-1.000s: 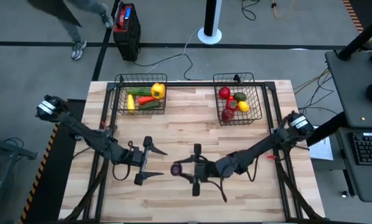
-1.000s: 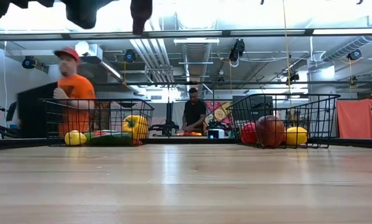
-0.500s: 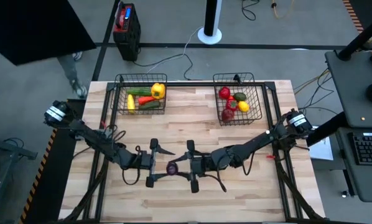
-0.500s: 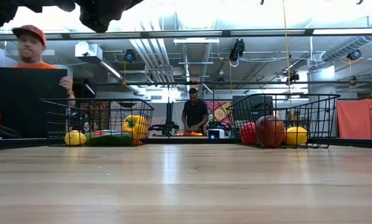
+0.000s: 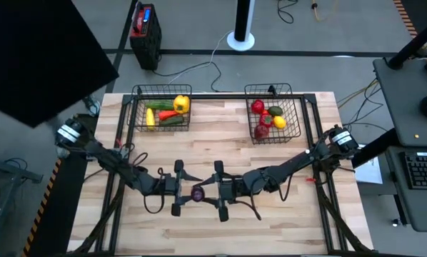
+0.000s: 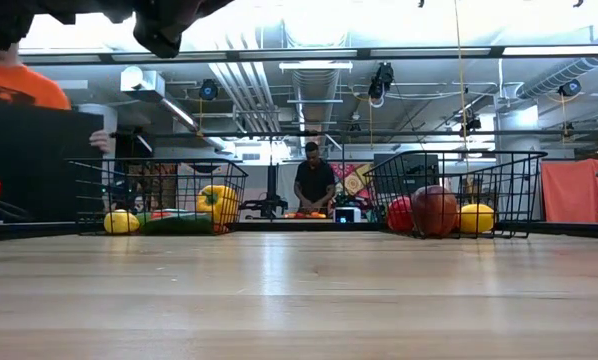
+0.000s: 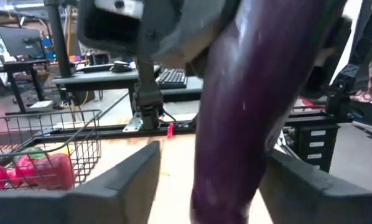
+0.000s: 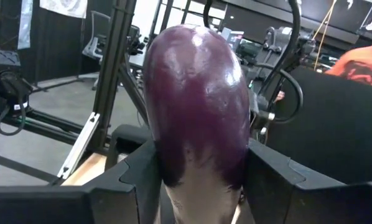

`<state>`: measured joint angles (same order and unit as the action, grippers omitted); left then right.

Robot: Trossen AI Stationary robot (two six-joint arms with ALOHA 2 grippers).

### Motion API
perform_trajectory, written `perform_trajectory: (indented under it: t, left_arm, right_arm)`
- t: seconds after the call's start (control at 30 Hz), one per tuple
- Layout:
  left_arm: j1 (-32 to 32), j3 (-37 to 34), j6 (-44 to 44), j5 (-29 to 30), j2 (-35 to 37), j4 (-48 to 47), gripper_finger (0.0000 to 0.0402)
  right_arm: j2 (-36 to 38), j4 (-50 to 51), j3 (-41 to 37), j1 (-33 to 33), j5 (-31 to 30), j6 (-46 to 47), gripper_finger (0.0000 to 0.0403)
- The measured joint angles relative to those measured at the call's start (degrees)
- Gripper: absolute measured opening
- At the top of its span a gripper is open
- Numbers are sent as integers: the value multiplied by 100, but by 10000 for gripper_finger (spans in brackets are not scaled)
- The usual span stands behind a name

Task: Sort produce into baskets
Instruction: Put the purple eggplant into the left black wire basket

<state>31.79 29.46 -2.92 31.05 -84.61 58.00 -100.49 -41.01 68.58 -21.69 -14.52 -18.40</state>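
A purple eggplant hangs between my two grippers above the table's middle, near the front. My right gripper reaches in from the right and is shut on it. My left gripper reaches in from the left and is open. Its fingers stand on either side of the eggplant. The left basket holds a yellow pepper, a carrot and cucumbers. The right basket holds tomatoes, a lemon and a green piece. My right gripper pinches the eggplant's two sides between its two fingers, below the rounded end. The fingers come level from the table's right and lie across it. The eggplant is lifted clear of the table. My left gripper: one finger stands clear of the eggplant; of the other I cannot tell.
A person holds a large black board past the table's far left corner. A red-and-black box stands on the floor behind the table. The wooden table shows bare boards in front of the baskets.
My left gripper has gone toward the table's right until its open fingers stand around the eggplant. My right gripper has gone a little toward the table's left with the eggplant. The person with the black board has moved along the table's far left.
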Motion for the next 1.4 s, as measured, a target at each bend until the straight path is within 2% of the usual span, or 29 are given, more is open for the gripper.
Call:
perform_trajectory:
  t: [0.3, 0.47, 0.53, 0.77, 0.97, 1.17, 1.3, 1.4]
  left_arm:
    - [2, 60, 69, -4, -77, -28, 80]
    - [-1, 50, 233, 7, -75, -53, 75]
    - [0, 49, 267, 156, -70, -57, 75]
    - [-2, 43, 646, 918, 226, -708, 75]
    - [-15, 101, 1082, 1695, 962, -1683, 75]
    - [-174, 479, 1466, 2531, 1946, -3515, 75]
    - [-645, 1146, 2200, 2500, 2512, -5950, 75]
    - [-1202, 1818, 3065, 2073, 2686, -8214, 75]
  right_arm:
    - [10, 90, 42, 20, -64, 202, 202]
    - [71, 458, 112, 40, -77, 499, 239]
    - [109, 707, 169, 46, -288, 536, 254]
    - [539, 2205, 412, 58, -805, 959, 299]
    - [1049, 3626, 599, 108, -962, 1745, 321]
    - [1407, 4983, 610, 111, -2088, 2799, 315]
    - [1438, 5337, 605, 122, -2318, 2987, 304]
    - [1404, 5376, 605, 122, -2307, 2997, 297]
